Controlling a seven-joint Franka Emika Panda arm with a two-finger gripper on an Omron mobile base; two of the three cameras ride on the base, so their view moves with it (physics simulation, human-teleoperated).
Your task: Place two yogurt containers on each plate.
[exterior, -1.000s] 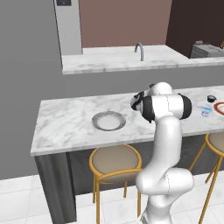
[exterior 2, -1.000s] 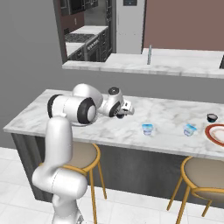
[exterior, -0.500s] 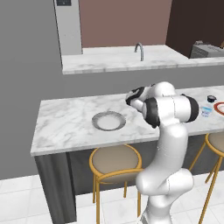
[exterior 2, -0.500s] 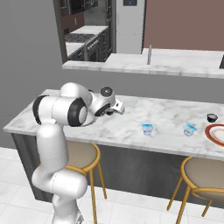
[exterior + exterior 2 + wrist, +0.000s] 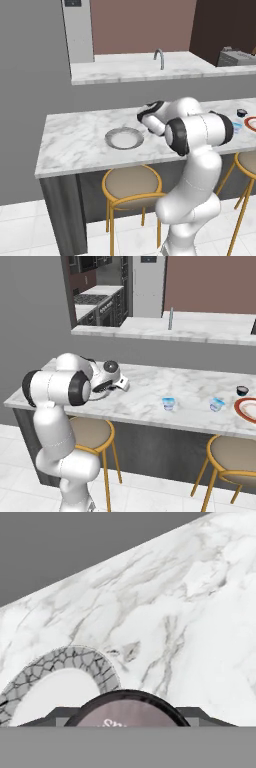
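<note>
Yogurt cup (image 5: pixel 127 709), dark rim, grey lid, held by tool (image 5: pixel 145 116)

Two plates: one grey-rimmed (image 5: pixel 124 138); one red-rimmed (image 5: pixel 246 408); four yogurt cups: two dark (image 5: pixel 127 708) (image 5: pixel 242 390); two pale blue (image 5: pixel 169 403) (image 5: pixel 217 404).

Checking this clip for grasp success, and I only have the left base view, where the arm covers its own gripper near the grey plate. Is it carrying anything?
Observer: It looks so. In the hand view a dark yogurt cup sits between the fingertips of the gripper, apparently gripped.
Operator: Is it over the plate?
Observer: Not centred. In the hand view the grey-rimmed plate lies off to one side of the cup, its rim close by.
Operator: And the pale cups?
Observer: The right base view shows one pale blue cup and a second pale blue cup standing on the counter, neither on the red-rimmed plate.
</note>
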